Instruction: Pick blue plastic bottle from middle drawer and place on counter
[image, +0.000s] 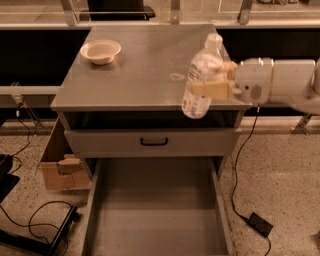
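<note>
Reaches in level from the right on a white arm (285, 82), with the tool (212, 82) clamped across the middle of the blue plastic bottle (201, 75) and tan fingers (210, 90) pressed against its side. Holds that bottle in the air, tilted, with the white cap up and to the right and the base hanging just before the front right edge of the tabletop (145, 70). Below, leaves the middle drawer (155, 210) pulled wide open under the closed drawer front (154, 141), showing only bare grey floor, and at the tabletop's back left an upright cream bowl (100, 51), plain inside
</note>
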